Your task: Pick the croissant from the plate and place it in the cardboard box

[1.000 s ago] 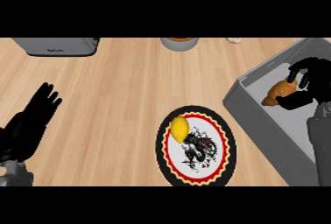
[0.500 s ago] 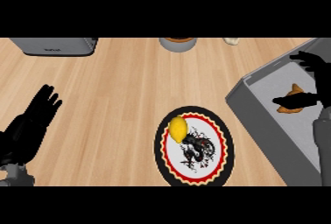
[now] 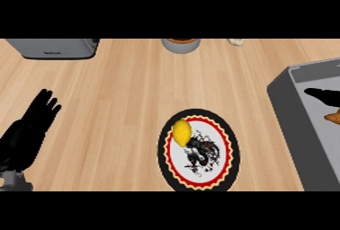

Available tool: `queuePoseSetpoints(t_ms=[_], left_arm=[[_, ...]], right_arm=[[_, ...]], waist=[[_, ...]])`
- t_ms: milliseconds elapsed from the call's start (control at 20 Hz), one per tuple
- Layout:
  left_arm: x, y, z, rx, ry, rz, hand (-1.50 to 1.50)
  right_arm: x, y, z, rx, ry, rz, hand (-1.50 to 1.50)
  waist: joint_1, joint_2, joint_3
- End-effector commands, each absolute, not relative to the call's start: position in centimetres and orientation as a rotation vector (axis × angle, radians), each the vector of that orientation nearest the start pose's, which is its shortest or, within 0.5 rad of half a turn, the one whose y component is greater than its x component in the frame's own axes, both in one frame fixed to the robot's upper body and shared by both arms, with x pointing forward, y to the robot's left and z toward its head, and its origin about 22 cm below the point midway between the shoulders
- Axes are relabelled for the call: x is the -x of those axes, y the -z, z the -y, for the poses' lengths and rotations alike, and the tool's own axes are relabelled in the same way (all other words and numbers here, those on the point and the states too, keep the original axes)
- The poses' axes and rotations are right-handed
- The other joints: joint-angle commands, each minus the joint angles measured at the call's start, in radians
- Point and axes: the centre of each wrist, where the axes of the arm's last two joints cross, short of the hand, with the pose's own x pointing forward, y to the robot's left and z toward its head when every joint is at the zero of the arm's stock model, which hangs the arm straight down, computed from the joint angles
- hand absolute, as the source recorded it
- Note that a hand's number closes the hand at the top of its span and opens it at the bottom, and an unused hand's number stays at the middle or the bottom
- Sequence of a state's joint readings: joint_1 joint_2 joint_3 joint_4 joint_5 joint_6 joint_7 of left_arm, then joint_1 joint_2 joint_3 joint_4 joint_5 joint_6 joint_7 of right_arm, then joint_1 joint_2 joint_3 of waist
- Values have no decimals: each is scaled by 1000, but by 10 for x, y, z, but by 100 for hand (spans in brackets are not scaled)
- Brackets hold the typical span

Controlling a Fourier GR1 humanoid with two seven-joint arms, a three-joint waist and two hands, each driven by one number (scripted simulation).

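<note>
Your golden-brown croissant (image 3: 331, 117) lies inside the grey cardboard box (image 3: 285, 96) at the right edge, only a sliver of it showing. The right robot hand (image 3: 323, 96) hangs over the box just above it; only dark fingers show, and you cannot tell whether they are apart or curled. The left robot hand (image 3: 32, 126) rests with fingers spread straight at the left of the light wooden tabletop (image 3: 133, 90). A yellow lemon (image 3: 182, 133) sits on the round black-and-red-rimmed plate (image 3: 229, 148).

We note a light wood counter (image 3: 126, 85); a grey appliance (image 3: 56, 48) sits at its far-left edge.
</note>
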State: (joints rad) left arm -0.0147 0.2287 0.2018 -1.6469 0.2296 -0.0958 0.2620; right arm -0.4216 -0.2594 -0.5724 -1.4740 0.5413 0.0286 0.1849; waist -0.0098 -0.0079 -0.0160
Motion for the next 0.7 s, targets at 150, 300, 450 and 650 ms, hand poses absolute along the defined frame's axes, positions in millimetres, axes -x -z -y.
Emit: queuePoseSetpoints(t_ms=[150, 300, 450, 650], left_arm=[[-230, -50, -316, -57, -46, 1440, 0], [-236, -61, -332, -76, -67, 1448, 0], [-246, -56, -321, -65, -63, 1444, 0], [-246, -56, -340, -47, -61, 1457, 0]], right_arm=[[-261, -131, 438, 846, 174, 1544, -150], [-229, -136, 463, 843, 148, 1570, -150], [-226, -118, 483, 823, 93, 1574, -150], [-206, -138, 509, 810, 86, 1593, -150]], waist=[[5, 5, 17], [1, 5, 16], [6, 8, 17], [6, 7, 16]])
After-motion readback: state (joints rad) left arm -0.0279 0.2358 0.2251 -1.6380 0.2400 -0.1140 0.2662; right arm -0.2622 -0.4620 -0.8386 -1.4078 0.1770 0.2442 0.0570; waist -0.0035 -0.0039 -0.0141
